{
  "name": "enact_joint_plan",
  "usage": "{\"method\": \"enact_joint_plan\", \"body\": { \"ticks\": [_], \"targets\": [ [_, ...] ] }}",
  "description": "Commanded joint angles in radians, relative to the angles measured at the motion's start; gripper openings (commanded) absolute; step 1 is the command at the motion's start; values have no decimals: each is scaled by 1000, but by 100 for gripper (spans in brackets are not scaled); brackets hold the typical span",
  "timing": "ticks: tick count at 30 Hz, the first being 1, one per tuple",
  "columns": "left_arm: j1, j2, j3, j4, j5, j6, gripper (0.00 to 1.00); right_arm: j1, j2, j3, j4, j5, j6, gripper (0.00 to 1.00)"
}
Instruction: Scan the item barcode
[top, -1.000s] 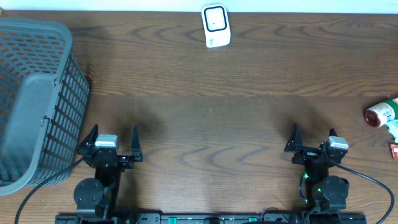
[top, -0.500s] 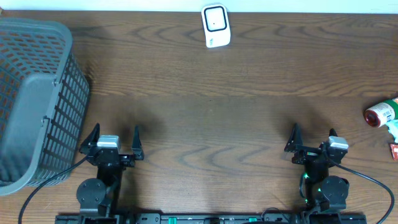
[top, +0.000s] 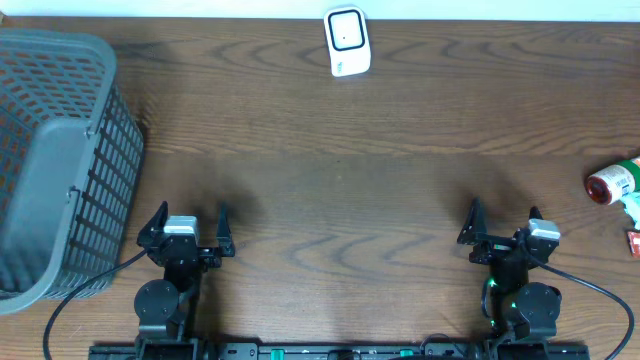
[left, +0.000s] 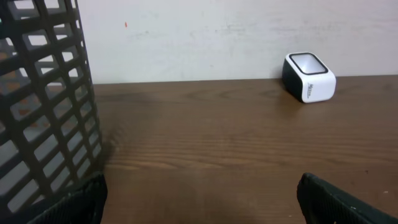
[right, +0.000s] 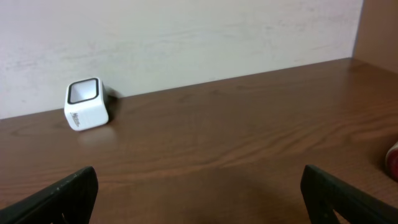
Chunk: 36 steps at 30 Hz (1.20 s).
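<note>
A white barcode scanner with a dark window stands at the far middle of the table; it also shows in the left wrist view and the right wrist view. The item, a red-ended container, lies at the table's right edge, and a red sliver of it shows in the right wrist view. My left gripper hovers open and empty near the front left. My right gripper is open and empty at the front right, well left of the item.
A large grey mesh basket fills the left side, close to my left gripper, and its wall shows in the left wrist view. Another small packet lies at the right edge below the item. A pale wall runs behind the table.
My left gripper has shifted slightly to the right and down. The right arm and everything on the table have stayed put.
</note>
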Motion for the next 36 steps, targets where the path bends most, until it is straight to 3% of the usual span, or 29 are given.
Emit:
{"method": "enact_joint_plan", "body": {
  "ticks": [1, 10, 36],
  "targets": [
    [5, -8, -14, -43, 5, -24, 98, -17, -3, -1, -4, 10, 14, 99],
    [5, -8, -14, -49, -21, -96, 98, -17, -3, -1, -4, 10, 14, 99],
    [5, -8, -14, -48, -24, -68, 98, -17, -3, -1, -4, 10, 14, 99]
  ]
}}
